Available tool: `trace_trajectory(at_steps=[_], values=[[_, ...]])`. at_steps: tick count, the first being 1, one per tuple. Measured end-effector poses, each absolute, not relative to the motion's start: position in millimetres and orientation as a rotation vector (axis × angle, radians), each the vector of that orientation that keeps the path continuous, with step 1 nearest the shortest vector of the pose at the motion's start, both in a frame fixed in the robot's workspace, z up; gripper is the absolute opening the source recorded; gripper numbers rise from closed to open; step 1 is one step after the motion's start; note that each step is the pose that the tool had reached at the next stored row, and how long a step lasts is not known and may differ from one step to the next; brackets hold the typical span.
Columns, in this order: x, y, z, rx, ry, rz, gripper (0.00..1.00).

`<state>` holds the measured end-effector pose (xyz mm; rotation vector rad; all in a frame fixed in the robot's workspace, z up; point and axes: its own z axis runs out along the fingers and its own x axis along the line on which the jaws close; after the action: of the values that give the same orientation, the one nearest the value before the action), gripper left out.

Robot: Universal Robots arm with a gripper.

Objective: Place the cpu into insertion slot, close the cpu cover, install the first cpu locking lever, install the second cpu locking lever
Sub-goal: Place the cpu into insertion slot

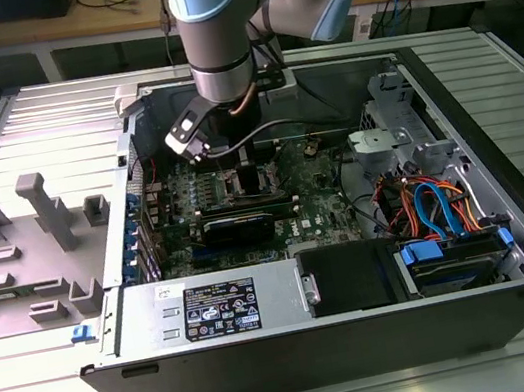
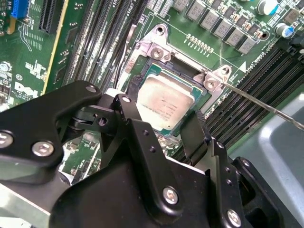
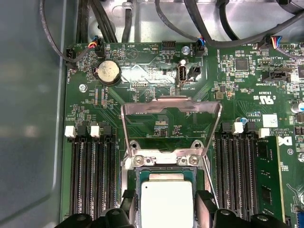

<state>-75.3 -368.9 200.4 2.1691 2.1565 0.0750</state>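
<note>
The cpu (image 3: pixel 166 205) lies flat in the insertion slot (image 3: pixel 166 160), its dull silver top up; in the second wrist view the cpu (image 2: pixel 166 102) sits inside the silver rim of the slot (image 2: pixel 156 50). My gripper (image 3: pixel 167 203) is down over it, with one black finger (image 3: pixel 128 202) at each side edge of the chip, apparently shut on it. The cpu cover (image 3: pixel 171 105) stands swung up behind the socket. A thin lever rod (image 2: pixel 266 105) sticks out to one side. In the exterior view the gripper (image 1: pixel 248 173) is low over the green motherboard (image 1: pixel 319 201).
Long black memory slots (image 3: pixel 92 175) flank the socket on both sides. A coin battery (image 3: pixel 108 72) and black cables (image 3: pixel 109 21) lie beyond the cover. The case walls (image 1: pixel 297 337), a black card (image 1: pixel 237 226) and drive cables (image 1: pixel 436 206) surround the board. A grey fixture (image 1: pixel 41 240) sits at the exterior view's left.
</note>
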Motion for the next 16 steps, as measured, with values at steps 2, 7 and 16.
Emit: trace_trajectory(at_steps=[2,7,16], values=[[-75.1,-368.9,200.4,2.170,2.157,0.073,0.62],[-75.0,-368.9,201.8,2.170,2.158,0.072,0.62],[-73.9,-368.8,202.3,2.171,2.158,0.071,0.62]])
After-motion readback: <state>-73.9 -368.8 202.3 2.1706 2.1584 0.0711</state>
